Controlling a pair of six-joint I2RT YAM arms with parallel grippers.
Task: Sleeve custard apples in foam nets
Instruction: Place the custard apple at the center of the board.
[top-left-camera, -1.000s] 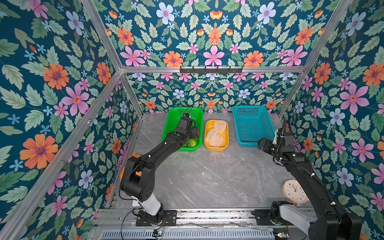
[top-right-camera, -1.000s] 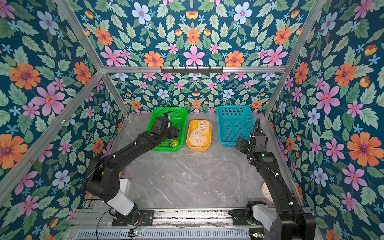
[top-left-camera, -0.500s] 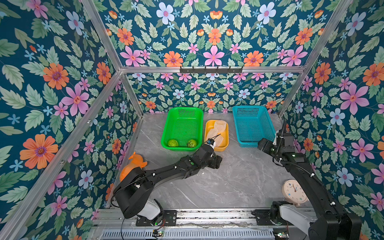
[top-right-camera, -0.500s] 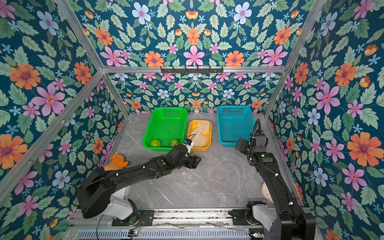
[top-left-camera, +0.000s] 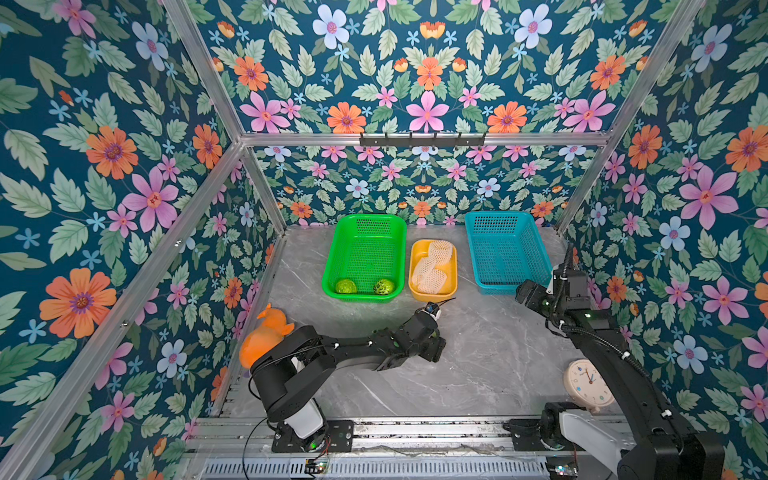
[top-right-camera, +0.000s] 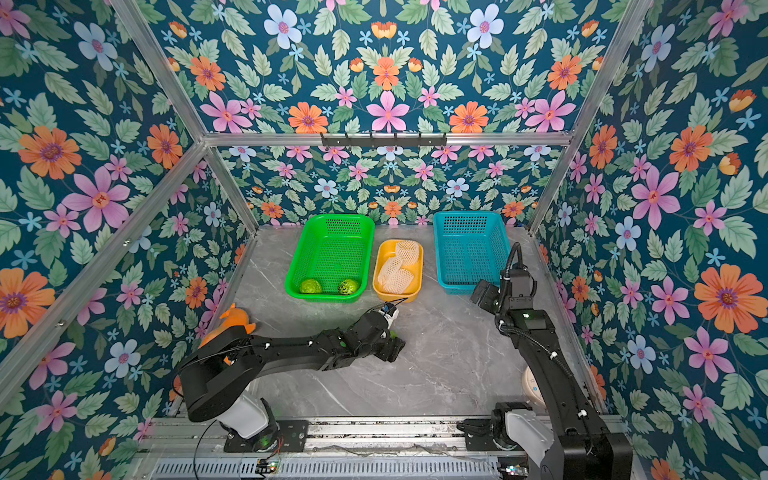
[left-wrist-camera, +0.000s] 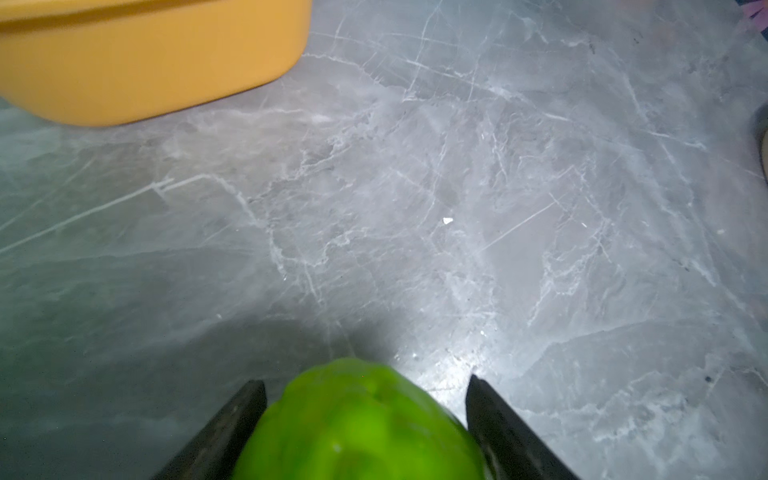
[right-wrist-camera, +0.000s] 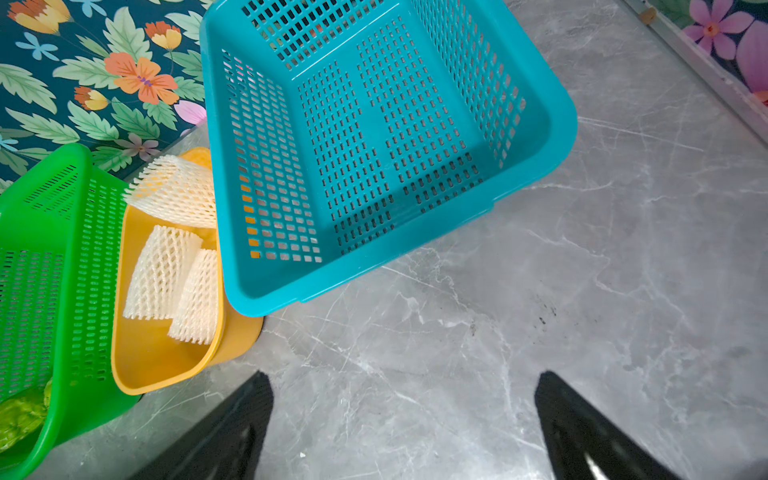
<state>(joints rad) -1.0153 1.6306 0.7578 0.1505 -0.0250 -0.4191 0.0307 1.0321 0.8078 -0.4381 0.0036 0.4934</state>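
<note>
My left gripper is shut on a green custard apple, held low over the grey table just in front of the yellow tray. In both top views the gripper hides most of that fruit. Two more custard apples lie at the near end of the green basket. Whitish foam nets lie in the yellow tray. My right gripper stands open and empty over the table, near the blue basket's front corner.
The blue basket holds nothing and stands at the back right. An orange plush toy sits by the left wall behind my left arm. A small clock lies near the right arm's base. Flowered walls enclose three sides.
My left arm swung out of the green basket with a custard apple and came down to the table in front of the yellow tray. The right arm has stayed still.
</note>
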